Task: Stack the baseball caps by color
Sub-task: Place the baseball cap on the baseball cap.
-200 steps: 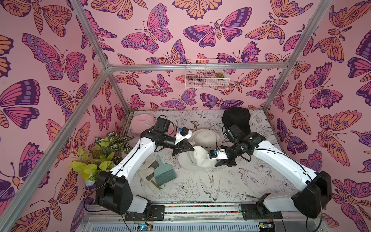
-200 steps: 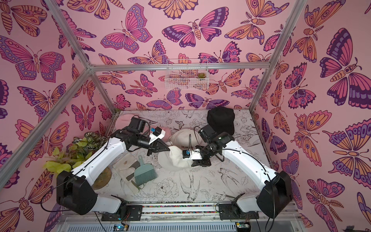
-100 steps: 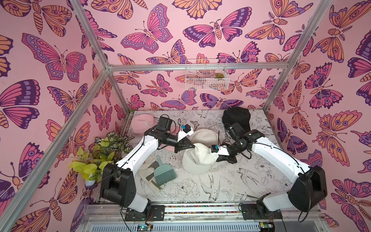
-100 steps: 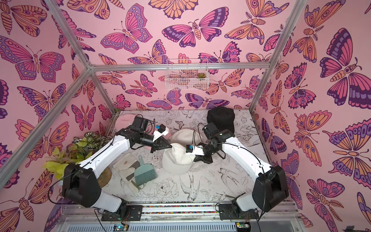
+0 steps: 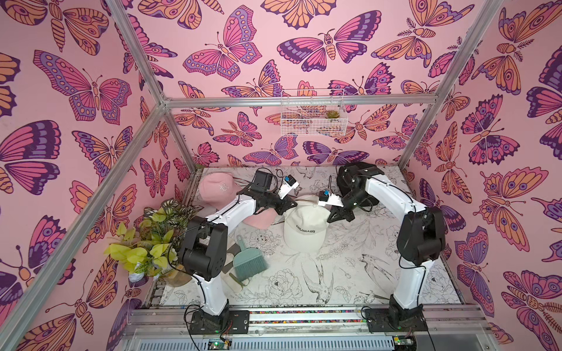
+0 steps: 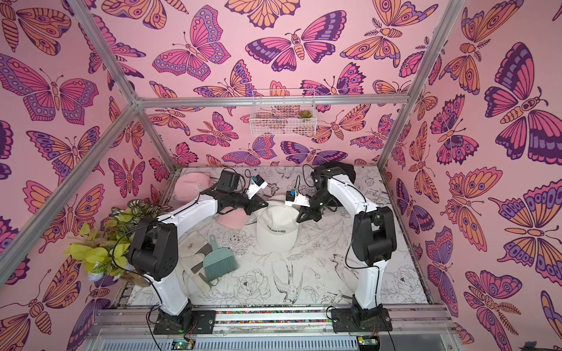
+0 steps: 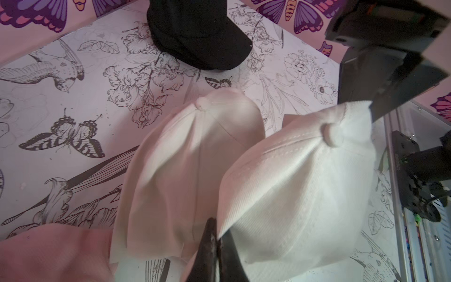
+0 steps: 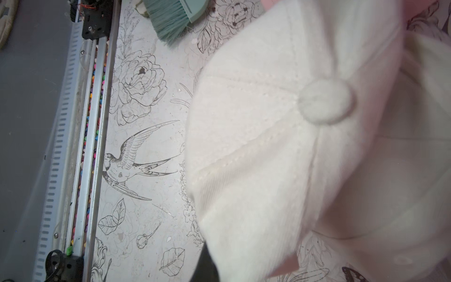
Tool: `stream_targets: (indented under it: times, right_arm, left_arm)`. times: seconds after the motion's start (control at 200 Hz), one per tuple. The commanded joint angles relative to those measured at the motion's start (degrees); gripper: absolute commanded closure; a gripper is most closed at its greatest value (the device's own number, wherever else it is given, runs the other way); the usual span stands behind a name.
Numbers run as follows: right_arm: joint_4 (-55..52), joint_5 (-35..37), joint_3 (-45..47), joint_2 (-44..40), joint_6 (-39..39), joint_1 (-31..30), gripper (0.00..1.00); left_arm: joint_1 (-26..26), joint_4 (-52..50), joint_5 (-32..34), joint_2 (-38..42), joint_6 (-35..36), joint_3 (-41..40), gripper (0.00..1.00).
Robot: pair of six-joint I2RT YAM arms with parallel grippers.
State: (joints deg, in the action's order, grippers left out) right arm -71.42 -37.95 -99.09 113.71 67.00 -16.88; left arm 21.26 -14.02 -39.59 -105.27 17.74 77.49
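A cream baseball cap (image 5: pixel 305 229) lettered "COLORADO" hangs between both grippers, brim toward the front. My left gripper (image 5: pixel 289 206) is shut on its rear edge (image 7: pixel 218 234). On the opposite rear edge my right gripper (image 5: pixel 333 212) is shut, one dark finger (image 8: pixel 207 265) showing under the fabric. A second cream cap (image 7: pixel 190 158) lies on the table just beside and below it. A pink cap (image 5: pixel 217 188) with a white monogram sits at the back left. Another pink cap (image 5: pixel 260 217) lies under the left arm. A black cap (image 7: pixel 197 34) rests at the back right, mostly hidden by the right arm in both top views.
A teal hand brush (image 5: pixel 251 263) lies at the front left on pale cloth pieces (image 6: pixel 194 243). A potted plant (image 5: pixel 152 240) fills the left edge. A white wire basket (image 5: pixel 311 112) hangs on the back wall. Metal rails (image 5: pixel 304 316) run along the front.
The held cream cap has been carried from the table's middle toward the back, next to the other cream cap. Both arms drew back with it, and the right jaws closed on its edge.
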Motion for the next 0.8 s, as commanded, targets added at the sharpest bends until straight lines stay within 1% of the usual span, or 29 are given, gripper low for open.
stream_targets:
  times: [0.0, 0.155, 0.235, 0.34, 0.456, 0.521, 0.576, 0.611, 0.701, 0.796]
  right_arm:
    - [-6.1, 3.08, -3.62, 2.4, -2.31, 1.33, 1.0]
    - [-0.89, 5.34, -3.09, 2.9, -6.01, 2.28, 1.0]
    - [1.69, 5.91, -3.12, 3.17, -9.48, 2.38, 1.0]
    - [3.89, 5.63, -4.23, 4.37, -14.56, 2.73, 0.98]
    - [6.42, 6.12, -4.67, 6.27, -18.95, 3.06, 0.96]
    - [10.67, 8.8, -4.58, 7.06, -26.79, 3.07, 0.92]
    - [15.51, 11.99, -3.83, 7.18, -34.93, 3.08, 0.9]
    - [19.21, 13.32, -2.04, 6.77, -38.83, 3.08, 0.9]
    - [28.87, 14.04, 4.67, 3.99, -45.88, 3.0, 0.87]
    - [37.33, 14.58, 10.43, 0.81, -51.39, 3.0, 0.78]
  left_arm:
    - [-0.34, 2.53, 4.65, -2.53, -2.41, 3.12, 1.0]
    - [-0.42, 2.43, 7.33, -5.35, -2.66, 5.27, 1.0]
    - [-0.43, 2.42, 7.79, -6.34, -3.04, 5.89, 1.0]
    - [-0.51, 2.4, 6.99, -7.11, -3.15, 6.18, 1.0]
    - [-0.68, 2.42, 8.73, -8.36, -3.15, 6.05, 1.0]
    - [-1.03, 2.45, 8.37, -9.22, -3.15, 5.79, 1.0]
    - [-1.59, 2.52, 7.02, -10.06, -3.46, 5.5, 1.0]
    - [-1.89, 2.67, 7.03, -10.61, -4.03, 5.4, 1.0]
    - [-2.36, 2.71, 9.18, -12.02, -5.56, 5.34, 1.0]
    - [-2.37, 2.64, 11.85, -12.26, -7.32, 5.47, 0.99]
